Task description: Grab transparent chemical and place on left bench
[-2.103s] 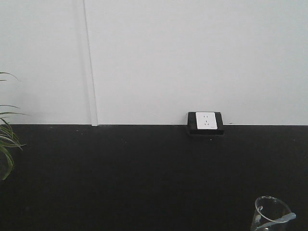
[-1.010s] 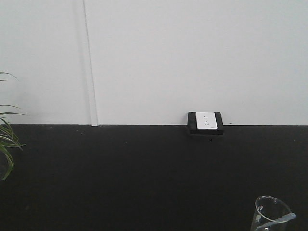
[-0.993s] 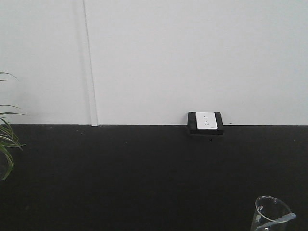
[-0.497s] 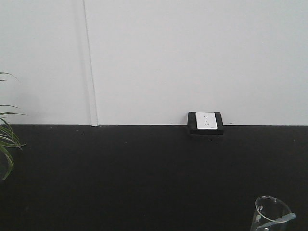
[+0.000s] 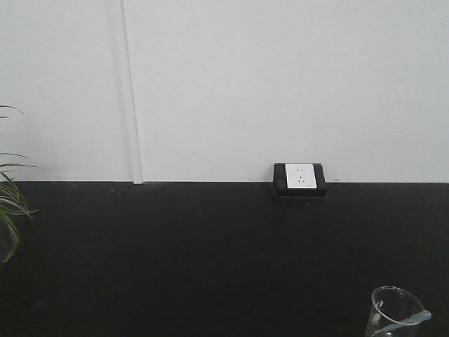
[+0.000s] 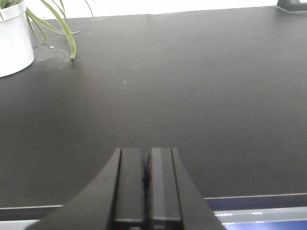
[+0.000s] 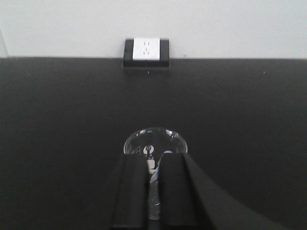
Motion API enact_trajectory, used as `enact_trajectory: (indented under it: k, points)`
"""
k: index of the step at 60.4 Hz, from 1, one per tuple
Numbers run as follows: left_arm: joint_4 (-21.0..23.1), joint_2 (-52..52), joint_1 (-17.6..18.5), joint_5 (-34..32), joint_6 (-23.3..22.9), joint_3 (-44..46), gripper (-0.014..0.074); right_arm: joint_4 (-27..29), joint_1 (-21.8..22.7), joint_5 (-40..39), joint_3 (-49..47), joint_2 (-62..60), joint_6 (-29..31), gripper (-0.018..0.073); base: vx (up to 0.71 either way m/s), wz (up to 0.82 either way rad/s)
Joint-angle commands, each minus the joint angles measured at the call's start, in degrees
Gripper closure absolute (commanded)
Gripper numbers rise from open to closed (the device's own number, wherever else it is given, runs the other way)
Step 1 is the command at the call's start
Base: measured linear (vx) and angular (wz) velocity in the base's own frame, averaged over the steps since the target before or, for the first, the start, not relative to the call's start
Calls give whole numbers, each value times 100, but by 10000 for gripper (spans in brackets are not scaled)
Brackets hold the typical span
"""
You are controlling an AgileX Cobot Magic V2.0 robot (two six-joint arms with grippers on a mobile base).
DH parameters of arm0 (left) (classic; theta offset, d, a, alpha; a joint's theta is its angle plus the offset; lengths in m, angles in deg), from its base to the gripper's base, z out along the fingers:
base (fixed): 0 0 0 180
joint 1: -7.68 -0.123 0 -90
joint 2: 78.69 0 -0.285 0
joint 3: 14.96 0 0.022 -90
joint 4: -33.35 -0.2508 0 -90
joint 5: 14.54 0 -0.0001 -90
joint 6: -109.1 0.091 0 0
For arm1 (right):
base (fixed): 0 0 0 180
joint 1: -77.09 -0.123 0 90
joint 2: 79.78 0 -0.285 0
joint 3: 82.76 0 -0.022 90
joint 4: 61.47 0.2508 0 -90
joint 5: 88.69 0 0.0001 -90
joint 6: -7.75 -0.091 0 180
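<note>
The transparent chemical is a clear glass beaker at the bottom right of the front view. In the right wrist view its round rim shows just past the fingertips. My right gripper is shut on the beaker's glass wall, which sits pinched between the two black fingers. My left gripper is shut with nothing in it and hovers over the black bench top. I cannot tell whether this surface is the left bench. Neither gripper shows in the front view.
A white pot with a green plant stands at the far left of the bench; its leaves reach into the front view. A white socket in a black housing sits against the white wall. The bench's front edge runs below my left gripper.
</note>
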Motion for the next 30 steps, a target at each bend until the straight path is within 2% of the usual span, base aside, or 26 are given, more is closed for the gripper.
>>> enact_trajectory:
  k: [1,6,13,23,30]
  points:
    - [4,110,10,-449,-45,-93,600,-29,3,-1137,-200,588,51,202,0,0]
    - [4,110,10,-449,-45,-93,600,-29,3,-1730,-200,1102,51,106,0,0]
    - [4,110,10,-449,-45,-93,600,-29,3,-2475,-200,1819,52,29,0,0]
    - [4,110,10,-449,-45,-93,600,9,3,-3421,-218,2667,354,40,0,0]
    - [4,110,10,-449,-45,-93,600,311,3,-3915,-218,3158,516,74,0,0]
